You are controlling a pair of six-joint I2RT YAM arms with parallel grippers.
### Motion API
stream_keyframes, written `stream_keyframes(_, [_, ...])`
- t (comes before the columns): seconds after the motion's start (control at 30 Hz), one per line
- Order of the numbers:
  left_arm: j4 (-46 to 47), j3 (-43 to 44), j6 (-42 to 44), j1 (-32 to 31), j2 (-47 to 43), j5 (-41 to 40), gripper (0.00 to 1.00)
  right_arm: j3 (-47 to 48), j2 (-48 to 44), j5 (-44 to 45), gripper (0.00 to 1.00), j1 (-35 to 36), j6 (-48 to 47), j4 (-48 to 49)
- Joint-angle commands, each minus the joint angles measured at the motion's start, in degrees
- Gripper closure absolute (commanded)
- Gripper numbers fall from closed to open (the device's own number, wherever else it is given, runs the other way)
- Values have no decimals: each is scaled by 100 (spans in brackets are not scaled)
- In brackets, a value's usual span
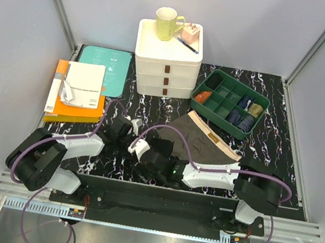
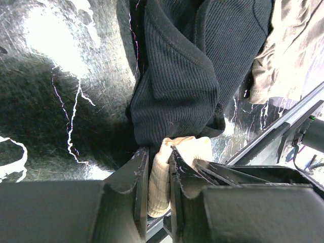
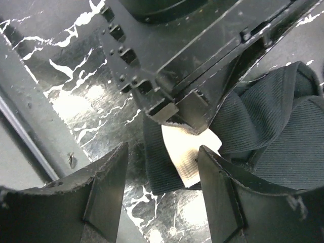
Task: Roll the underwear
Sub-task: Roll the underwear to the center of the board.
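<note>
two claws meet at the black brief (image 2: 177,76), bunched on the worktop (image 2: 61,101) near its front edge. left claw (image 2: 158,158) pinches its beige waistband (image 2: 161,182), likely anchoring the roll; right claw (image 3: 162,152) hangs wide just beside, gripping nothing. olive brief (image 1: 199,141) lies spread behind.

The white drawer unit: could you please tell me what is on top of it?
A yellow-green mug, a small pink box and a dark pen sit on it. The drawers are shut, so their contents are hidden.
</note>
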Motion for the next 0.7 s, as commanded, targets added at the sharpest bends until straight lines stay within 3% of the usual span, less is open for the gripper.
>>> stream_keyframes(0.0, [-548, 2, 261, -20, 102, -120, 90, -106, 144, 439, 36, 7, -70, 336])
stream_keyframes(0.3, [-619, -16, 279, -12, 32, -103, 90, -317, 530, 1036, 38, 77, 52, 486])
stream_keyframes(0.4, [-619, -16, 279, -20, 31, -94, 90, -317, 680, 1256, 44, 95, 193, 425])
stream_keyframes(0.57, [-610, -7, 261, -12, 23, -42, 88, -264, 944, 1319, 76, 121, 299, 249])
stream_keyframes(0.67, [-619, 37, 217, 6, -30, -41, 78, -299, 857, 977, 91, 130, 334, 240])
